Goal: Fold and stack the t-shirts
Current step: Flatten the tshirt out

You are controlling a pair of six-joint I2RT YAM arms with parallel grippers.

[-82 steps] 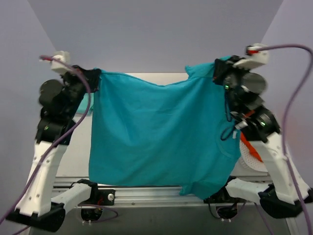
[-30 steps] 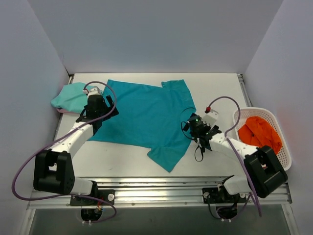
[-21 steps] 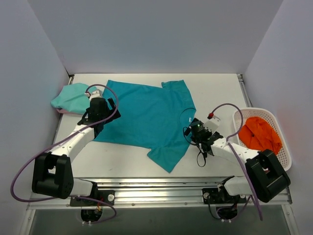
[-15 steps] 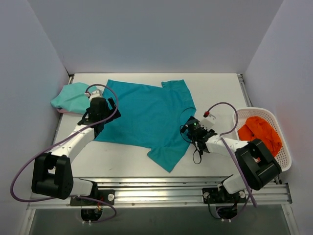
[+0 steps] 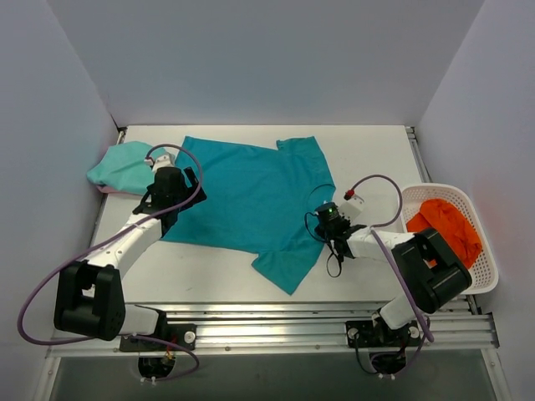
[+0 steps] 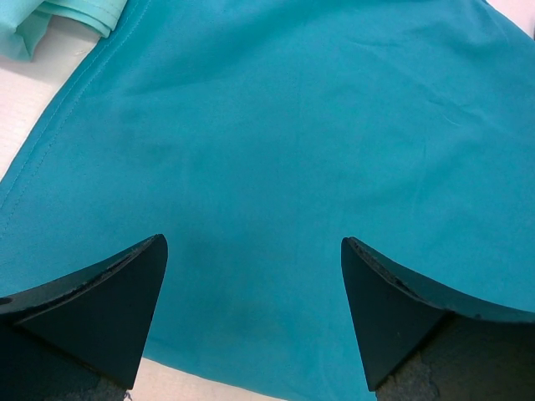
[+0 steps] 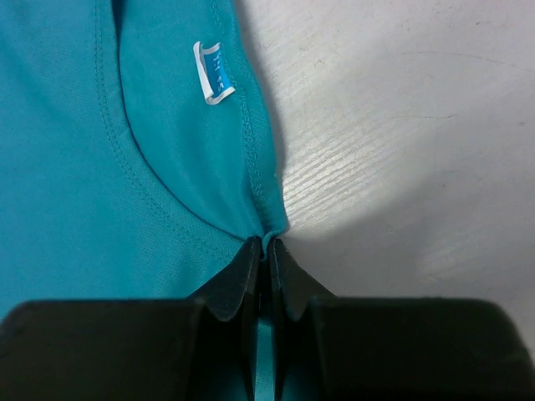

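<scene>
You are pinching the deep teal t-shirt [image 5: 251,192] with the right gripper [image 7: 266,249]: its fingers are closed to a sliver on a thin fold of the collar [image 7: 251,159], caught right at the tips. The neck label [image 7: 211,73] is lying just ahead of them and bare table [image 7: 401,125] is showing to their right. That grip looks chosen so the neck edge can be drawn straight or lifted without bunching the body. The left gripper [image 6: 251,259] is spreading its fingers wide with nothing between them. It is hanging over the flat cloth near the opposite side edge, whose seam is running just to the left of its left finger. The tips are not touching the cloth. It seems poised either to pin that side or to take a second hold. The shirt is lying spread out between both grippers, apparently being squared before the first fold. The mint t-shirt [image 5: 121,164] is sitting bunched just beyond the left gripper, leaving room for folding. A basket [image 5: 481,276] of orange cloth [image 5: 447,225] is standing well off to the right gripper's right.
</scene>
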